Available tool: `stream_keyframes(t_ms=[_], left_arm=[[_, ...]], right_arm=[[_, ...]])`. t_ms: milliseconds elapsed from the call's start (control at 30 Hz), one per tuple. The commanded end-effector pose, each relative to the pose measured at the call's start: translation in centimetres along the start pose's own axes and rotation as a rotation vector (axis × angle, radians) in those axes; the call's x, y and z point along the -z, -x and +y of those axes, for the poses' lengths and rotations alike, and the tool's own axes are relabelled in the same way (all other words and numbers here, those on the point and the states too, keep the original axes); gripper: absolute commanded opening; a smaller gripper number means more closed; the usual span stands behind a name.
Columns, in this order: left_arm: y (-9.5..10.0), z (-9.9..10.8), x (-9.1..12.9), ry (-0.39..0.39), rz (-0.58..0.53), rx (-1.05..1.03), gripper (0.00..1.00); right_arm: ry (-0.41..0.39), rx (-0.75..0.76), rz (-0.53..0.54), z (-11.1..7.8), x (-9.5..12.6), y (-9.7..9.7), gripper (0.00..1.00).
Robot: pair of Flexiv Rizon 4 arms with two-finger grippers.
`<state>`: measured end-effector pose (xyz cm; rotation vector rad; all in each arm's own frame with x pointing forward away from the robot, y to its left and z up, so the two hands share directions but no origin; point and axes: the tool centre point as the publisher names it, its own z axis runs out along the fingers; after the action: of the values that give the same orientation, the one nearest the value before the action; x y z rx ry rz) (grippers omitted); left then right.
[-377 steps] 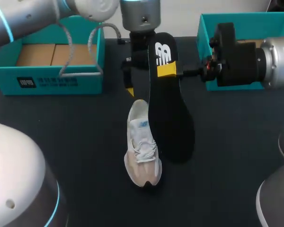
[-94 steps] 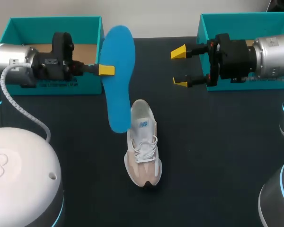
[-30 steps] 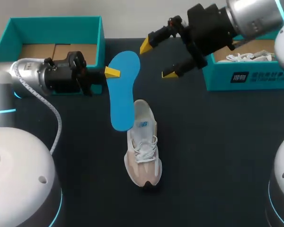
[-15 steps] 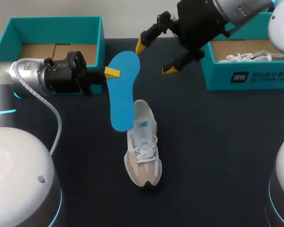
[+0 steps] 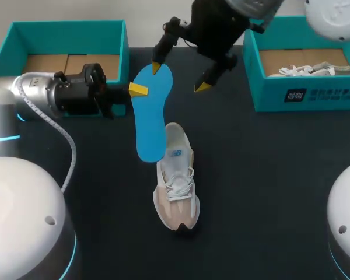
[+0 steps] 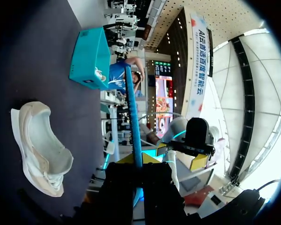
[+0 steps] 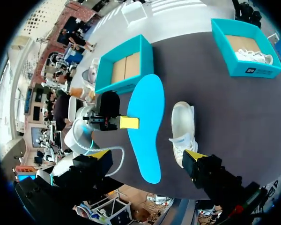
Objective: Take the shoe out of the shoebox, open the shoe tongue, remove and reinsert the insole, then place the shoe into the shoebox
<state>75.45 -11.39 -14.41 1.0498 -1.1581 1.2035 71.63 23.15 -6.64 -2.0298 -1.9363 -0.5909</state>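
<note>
A beige and white shoe lies on the dark table, its toe toward the near edge. A blue insole is held level, high above the table near its heel, with my left gripper shut on the insole's edge. In the left wrist view the insole shows edge-on, with the shoe beside it. My right gripper hovers open just beyond the insole's far end, one fingertip close to it. From the right wrist, the insole, the shoe and the left gripper lie below its spread fingers.
A teal shoebox with a bare cardboard floor stands at the back left. Another teal shoebox at the back right holds a second pale shoe. My left arm is held level well above the table by the front of the left box.
My right arm has swung left from the right box to just beyond the insole's upper end, still open. The left arm has taken over the insole; the shoe has not moved.
</note>
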Motion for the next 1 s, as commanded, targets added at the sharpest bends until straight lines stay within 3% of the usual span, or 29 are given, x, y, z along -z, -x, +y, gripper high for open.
stream_keyframes(t_ms=[33,400,1000], left_arm=[[-0.1,0.1,0.0,0.000,-0.004,0.000,0.00],[-0.1,0.1,0.0,0.000,-0.004,0.000,0.00],[-0.1,0.1,0.0,0.000,-0.004,0.000,0.00]], right_arm=[[0.038,0.017,-0.468,0.6,-0.6,-2.2,1.00],[0.053,0.037,-0.659,1.5,-1.1,-4.1,1.00],[0.059,0.079,-0.609,1.1,-2.2,-3.9,1.00]])
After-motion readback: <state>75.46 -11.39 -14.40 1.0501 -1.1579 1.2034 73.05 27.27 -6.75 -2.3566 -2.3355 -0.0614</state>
